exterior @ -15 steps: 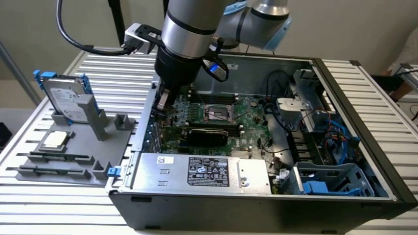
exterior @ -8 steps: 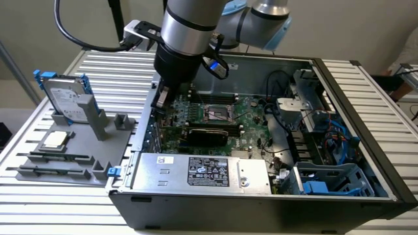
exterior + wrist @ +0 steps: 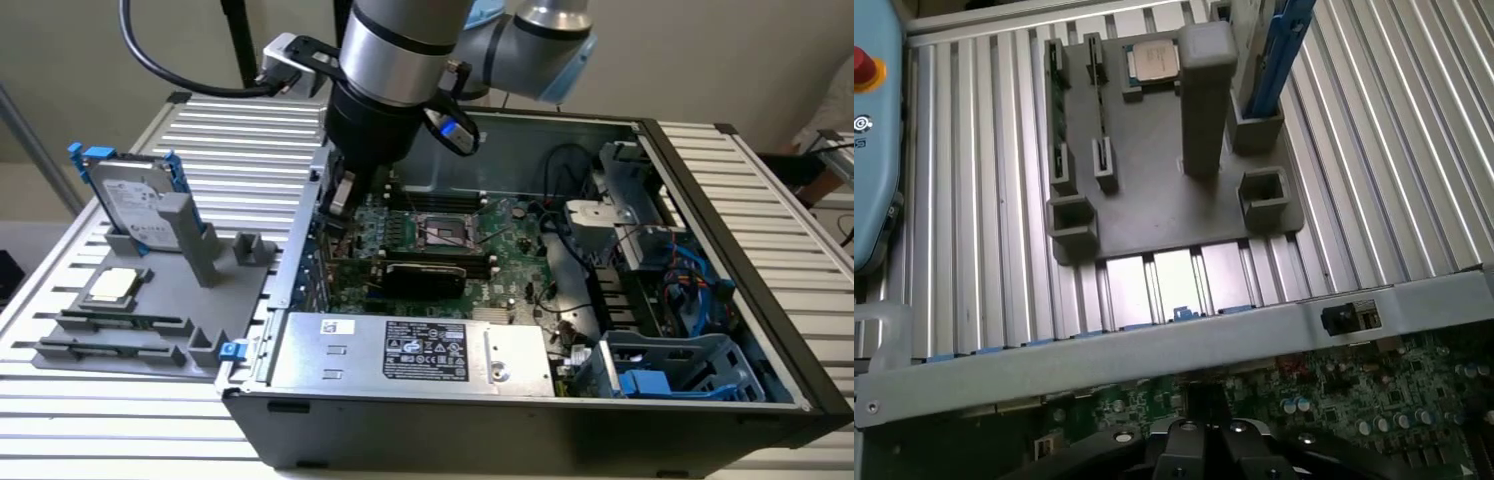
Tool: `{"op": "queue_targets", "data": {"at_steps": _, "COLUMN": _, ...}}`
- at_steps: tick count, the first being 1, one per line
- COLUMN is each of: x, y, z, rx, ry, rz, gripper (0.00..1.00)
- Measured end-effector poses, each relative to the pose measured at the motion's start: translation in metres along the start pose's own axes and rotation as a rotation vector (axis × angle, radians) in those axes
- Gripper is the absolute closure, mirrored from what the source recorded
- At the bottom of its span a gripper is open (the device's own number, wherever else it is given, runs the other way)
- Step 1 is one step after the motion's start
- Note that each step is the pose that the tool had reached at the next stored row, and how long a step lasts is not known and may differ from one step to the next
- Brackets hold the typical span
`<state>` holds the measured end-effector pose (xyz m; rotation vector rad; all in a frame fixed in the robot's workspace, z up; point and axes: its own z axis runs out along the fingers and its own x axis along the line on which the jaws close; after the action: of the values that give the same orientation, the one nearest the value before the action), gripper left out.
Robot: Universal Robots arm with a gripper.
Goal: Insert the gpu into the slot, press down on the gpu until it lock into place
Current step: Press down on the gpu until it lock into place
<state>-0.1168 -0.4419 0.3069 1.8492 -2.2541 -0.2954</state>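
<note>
tool [image 3: 1199, 440] shut, low over motherboard [image 3: 514, 240], holding nothing visible

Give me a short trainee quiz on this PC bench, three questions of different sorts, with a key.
1. True or false: the hard drive stands on the grey fixture, outside the case.
2. In the exterior view, what lies just nearer the camera than the gpu? A) the silver power supply B) a keyboard C) a monitor
3. Fill in: the tool, above the board's edge, is ___ (open/shut).

Key: 1 true; 2 A; 3 shut.
</note>
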Motion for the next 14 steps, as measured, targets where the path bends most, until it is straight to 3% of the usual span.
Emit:
{"op": "queue_targets", "data": {"at_steps": 4, "x": -0.002, "y": -0.0089, "z": -0.0033, "rx": 0.0028, "ry": -0.0016, "rz": 0.0, "gripper": 0.89}}
{"op": "queue_targets", "data": {"at_steps": 7, "x": -0.003, "y": -0.0152, "z": -0.0062, "rx": 0.0102, "ry": -0.0054, "rz": -0.001, "gripper": 0.89}}
{"op": "queue_targets", "data": {"at_steps": 9, "x": -0.004, "y": -0.0191, "z": -0.0077, "rx": 0.0197, "ry": -0.0087, "rz": -0.002, "gripper": 0.89}}
{"op": "queue_targets", "data": {"at_steps": 14, "x": -0.006, "y": -0.0282, "z": -0.0108, "rx": 0.0516, "ry": -0.0183, "rz": -0.004, "gripper": 0.89}}
